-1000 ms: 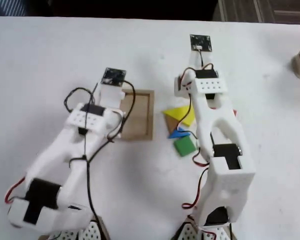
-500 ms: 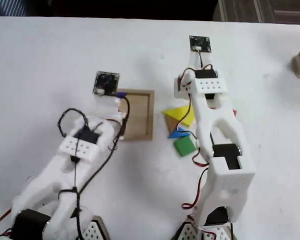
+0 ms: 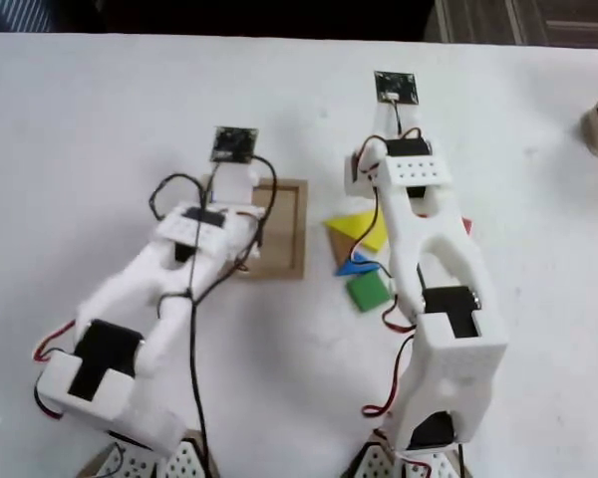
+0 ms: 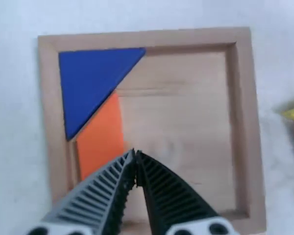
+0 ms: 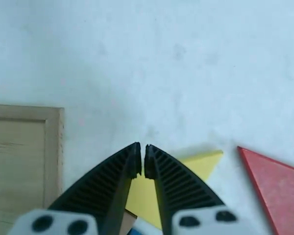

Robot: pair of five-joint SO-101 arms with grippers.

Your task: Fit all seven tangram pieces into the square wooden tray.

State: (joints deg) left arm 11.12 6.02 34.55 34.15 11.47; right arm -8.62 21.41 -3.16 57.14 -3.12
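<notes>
Two down: blue triangle [image 4: 90, 81] and orange piece [image 4: 102, 139] are sitting in the wooden tray [image 4: 245, 122] mid-bench, while yellow triangle [image 5: 196, 164], green square [image 3: 368, 291] and others are lying outside, left claw [image 4: 135, 156] and right claw [image 5: 142, 159] clenched empty.

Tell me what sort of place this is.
Probably a robotics lab or hobby workbench. A left arm and a right arm, both white with exposed wiring, stand on a plain white table. A square wooden tray and coloured tangram pieces are laid out like a test task.
</notes>
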